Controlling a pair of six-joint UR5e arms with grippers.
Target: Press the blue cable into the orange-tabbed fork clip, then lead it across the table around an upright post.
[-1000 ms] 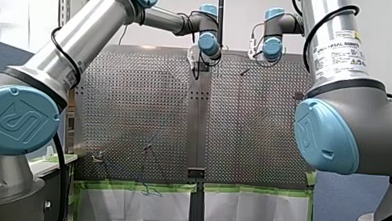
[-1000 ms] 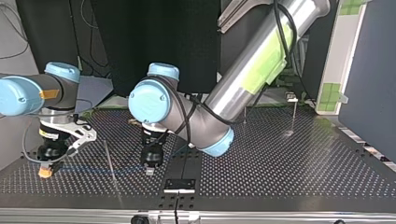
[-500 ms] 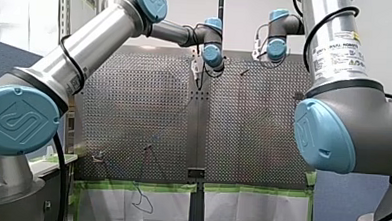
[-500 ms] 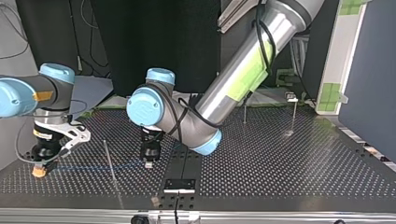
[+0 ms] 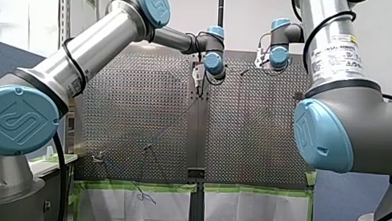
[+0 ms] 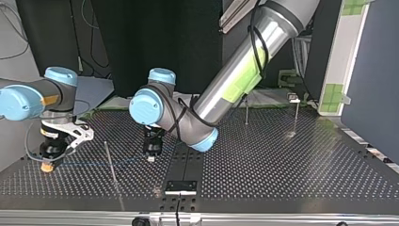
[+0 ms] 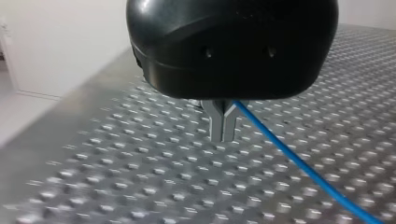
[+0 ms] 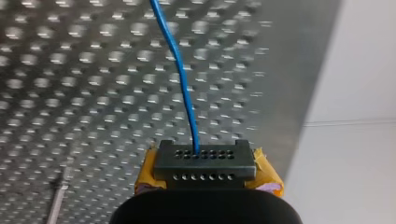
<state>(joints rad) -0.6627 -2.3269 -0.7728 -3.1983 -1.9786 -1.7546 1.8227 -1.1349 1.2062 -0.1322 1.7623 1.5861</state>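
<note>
A: What are the jaws doing?

B: My left gripper, black with metal fingers, has them pressed together on the blue cable. The cable leaves the fingers on one side and slants away low over the perforated table. My right gripper also pinches the cable. Yellow pads show either side of a metal face drilled with small holes, and the cable runs straight ahead from its middle.

A: Where does the cable lie between them?

B: In the top view it is a thin blue line stretched close over the table. It goes from my right gripper at the view's left to my left gripper near the middle. A thin upright post stands between the two grippers, and the line crosses it. Which side of the post it passes, I cannot tell.

A: And further out?

B: Two more thin posts stand well apart, towards the top view's right. In the front view the cable runs on from my left gripper diagonally across the table. A loose end hangs over white sheeting below the table's edge.
</note>
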